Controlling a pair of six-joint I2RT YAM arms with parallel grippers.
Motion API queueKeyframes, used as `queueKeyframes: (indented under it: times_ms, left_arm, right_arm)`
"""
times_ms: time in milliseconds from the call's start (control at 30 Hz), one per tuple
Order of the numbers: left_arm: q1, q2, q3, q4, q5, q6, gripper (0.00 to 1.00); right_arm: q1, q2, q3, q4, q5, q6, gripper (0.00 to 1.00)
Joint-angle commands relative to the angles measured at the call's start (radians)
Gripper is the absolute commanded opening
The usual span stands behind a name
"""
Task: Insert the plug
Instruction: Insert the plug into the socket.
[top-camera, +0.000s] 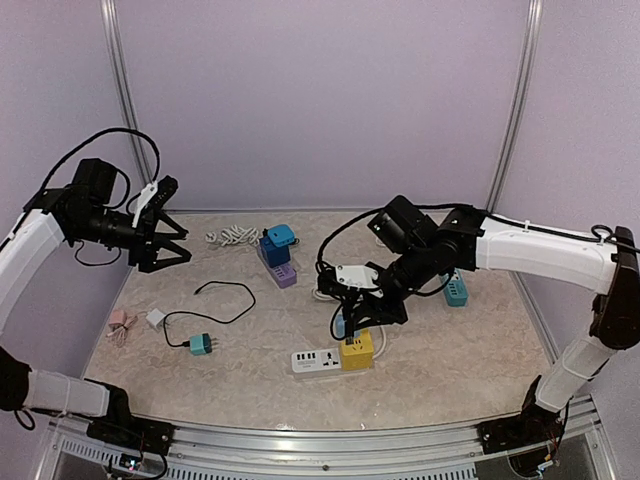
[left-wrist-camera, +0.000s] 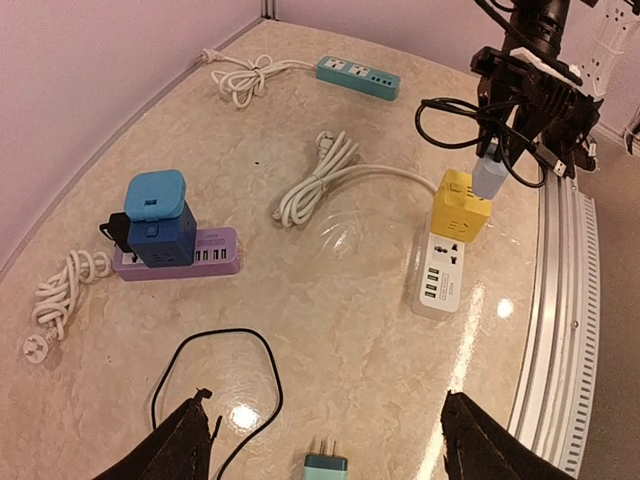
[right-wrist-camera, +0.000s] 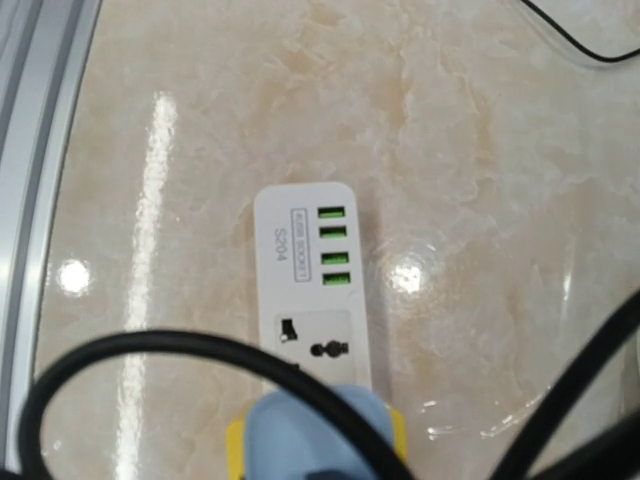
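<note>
Top external view: the right hand is closed on a pale blue plug, which hangs just under its fingers. Directly beneath the hand, the plug is above a yellow cube. The cube sits on one end of a white strip lying on the worktop. Whether the prongs are in the cube I cannot tell. From the right wrist, the plug fills the bottom edge, a black cable arcs just ahead of it, and the strip's green ports lie further ahead. The left hand hovers high, well apart from the right, with its jaws wide and holding nothing. A teal plug lies on the worktop beneath it.
</note>
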Motion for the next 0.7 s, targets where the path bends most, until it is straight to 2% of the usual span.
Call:
queueKeyframes:
  times_ms: [0, 233, 500, 667]
  left_arm:
    - [0.036, -0.014, -0.022, -0.021, 0.007, 0.021, 0.76]
    - [0.067, -0.018, -0.03, -0.021, 0.038, 0.026, 0.76]
    - [0.071, -0.01, -0.038, -0.013, 0.03, 0.024, 0.76]
    - [0.073, -0.006, -0.037, -0.013, 0.029, 0.025, 0.76]
  right_arm:
    - [-0.025, -0.08, -0.059, 0.043, -0.031, -0.036, 0.0]
    - [-0.036, -0.123, -0.161, 0.125, -0.035, -0.033, 0.0]
    - [-0.049, -0.115, -0.192, 0.18, -0.038, -0.039, 0.0]
    - [-0.057, -0.1, -0.181, 0.158, -0.047, -0.05, 0.0]
